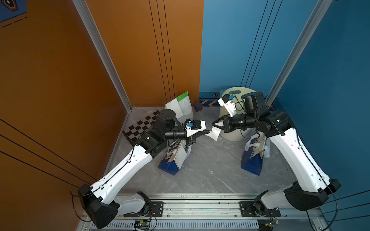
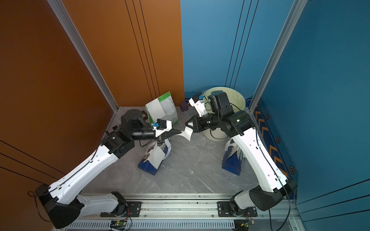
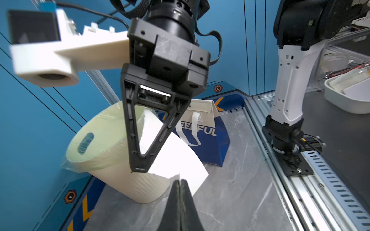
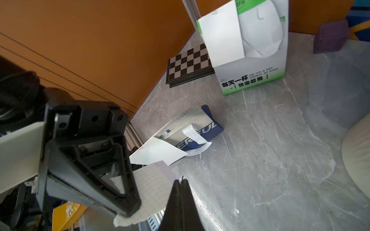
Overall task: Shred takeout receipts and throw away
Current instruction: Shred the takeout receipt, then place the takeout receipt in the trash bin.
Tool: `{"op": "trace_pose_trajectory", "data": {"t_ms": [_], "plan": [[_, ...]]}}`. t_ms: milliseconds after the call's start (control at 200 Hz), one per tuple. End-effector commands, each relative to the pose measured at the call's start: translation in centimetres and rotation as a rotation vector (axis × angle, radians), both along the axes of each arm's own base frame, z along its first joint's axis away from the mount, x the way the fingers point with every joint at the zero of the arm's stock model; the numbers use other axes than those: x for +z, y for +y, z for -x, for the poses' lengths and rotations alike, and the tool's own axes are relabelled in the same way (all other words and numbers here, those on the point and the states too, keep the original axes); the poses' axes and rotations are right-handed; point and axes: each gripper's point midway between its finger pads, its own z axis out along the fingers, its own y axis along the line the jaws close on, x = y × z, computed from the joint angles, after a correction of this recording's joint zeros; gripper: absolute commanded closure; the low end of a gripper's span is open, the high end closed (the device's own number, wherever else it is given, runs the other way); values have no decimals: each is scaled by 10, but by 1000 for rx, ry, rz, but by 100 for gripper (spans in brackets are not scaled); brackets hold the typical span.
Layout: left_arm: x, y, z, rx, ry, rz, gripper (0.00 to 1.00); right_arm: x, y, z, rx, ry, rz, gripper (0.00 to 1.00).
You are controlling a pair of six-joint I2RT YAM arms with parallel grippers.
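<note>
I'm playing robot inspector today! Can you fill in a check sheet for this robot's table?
Surface: grey marble tabletop.
Job's things: held receipt stretched between both claws; second receipt on the green-and-white bag; third receipt on a blue bag; cream bin.
Clutter: chessboard, purple cube.
Claws: left claw and right claw both shut on the held receipt.
Cables: black cable looped at the right wrist.
Surroundings: orange wall, blue wall.

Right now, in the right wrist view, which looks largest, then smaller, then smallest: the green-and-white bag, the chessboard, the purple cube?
1. green-and-white bag
2. chessboard, though the bag hides part of it
3. purple cube
All three stand far from the camera, so the order seems safe.
</note>
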Motion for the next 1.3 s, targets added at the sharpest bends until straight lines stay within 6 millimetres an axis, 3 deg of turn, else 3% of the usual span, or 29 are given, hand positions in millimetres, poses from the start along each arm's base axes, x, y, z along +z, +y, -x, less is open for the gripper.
{"op": "trace_pose_trajectory", "data": {"t_ms": [0,80,110,245,405,450,575,666,791,886,976,1056,1116,1296], "plan": [[34,3,-4,48,-160,123,100,-20,-18,-27,-214,72,32,100],[53,5,-2,59,-167,202,100,-36,-35,-40,-316,78,96,100],[62,6,0,61,-169,235,100,-52,-41,-44,-348,104,130,100],[94,14,5,82,-150,360,100,-68,-65,-62,-466,103,205,100],[117,26,-4,159,-48,475,100,-61,-73,-72,-490,70,219,100],[119,28,-14,202,27,512,100,-40,-75,-76,-499,25,191,100],[110,32,-48,319,299,622,100,4,-98,-92,-587,-89,156,100],[95,31,-68,370,511,695,100,30,-133,-112,-728,-160,148,100],[76,14,-75,346,642,686,100,50,-185,-147,-946,-246,143,100],[68,9,-75,342,663,672,100,44,-216,-175,-1058,-263,154,100],[63,7,-74,336,691,668,100,20,-233,-200,-1097,-226,211,100],[58,7,-73,333,707,661,100,-5,-237,-215,-1081,-191,268,90],[55,9,-71,336,713,659,100,-19,-236,-220,-1054,-174,310,77],[44,12,-68,345,738,651,100,-20,-232,-210,-999,-182,333,50]]}}
